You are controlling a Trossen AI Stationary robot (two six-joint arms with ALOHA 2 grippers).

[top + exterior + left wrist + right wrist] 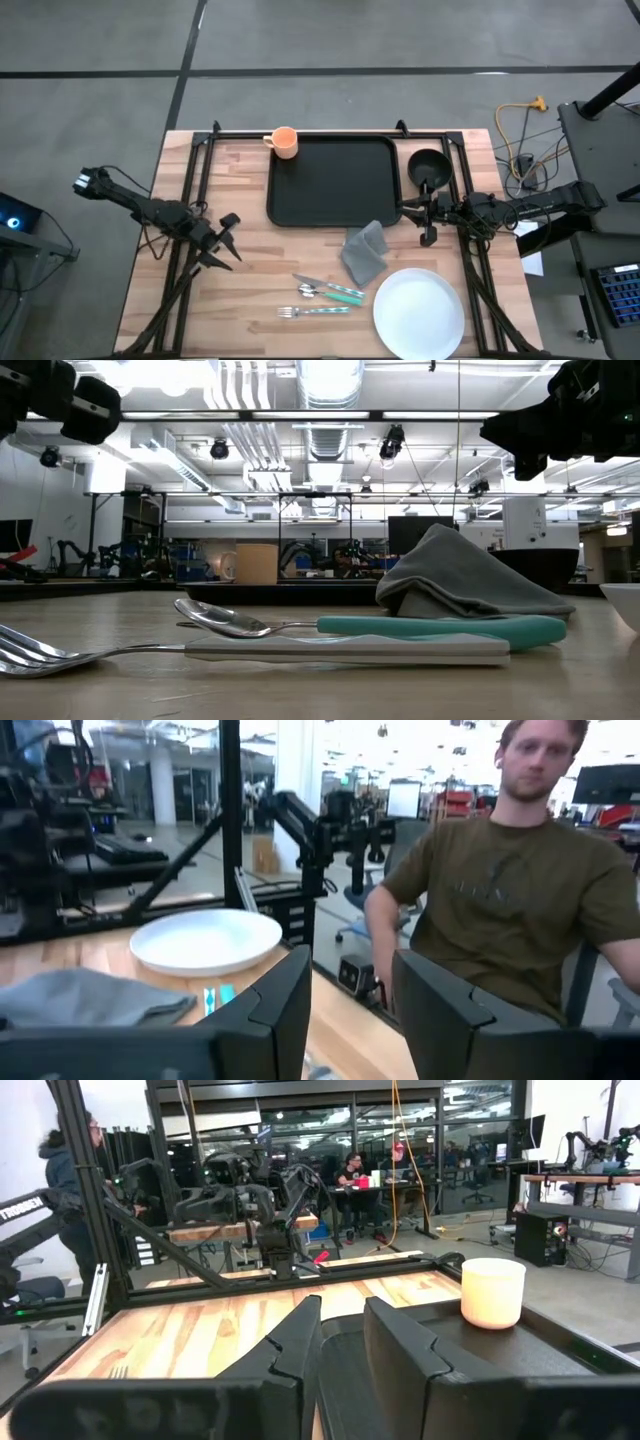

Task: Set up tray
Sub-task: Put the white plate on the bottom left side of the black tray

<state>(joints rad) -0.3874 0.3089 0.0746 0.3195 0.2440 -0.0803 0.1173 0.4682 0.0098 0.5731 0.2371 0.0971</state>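
Note:
The black tray point(332, 180) lies flat at the table's far middle and also shows in the right wrist view point(560, 1342). An orange cup point(285, 141) stands at the tray's far left corner. A black bowl point(428, 166) stands on the table right of the tray. A crumpled grey cloth point(365, 252) lies just near of the tray. A white plate point(418, 312) sits at the near right. A spoon point(325, 292) and a fork point(318, 311) lie left of the plate. My left gripper point(228, 240) is open and empty at the table's left. My right gripper point(425, 222) is open and empty by the tray's near right corner.
A black frame of bars point(330, 133) runs along the table's far edge and down both sides. A person point(510, 890) sits beyond the table's edge, past the plate point(205, 940). Bare wood point(260, 270) lies between my left gripper and the cutlery.

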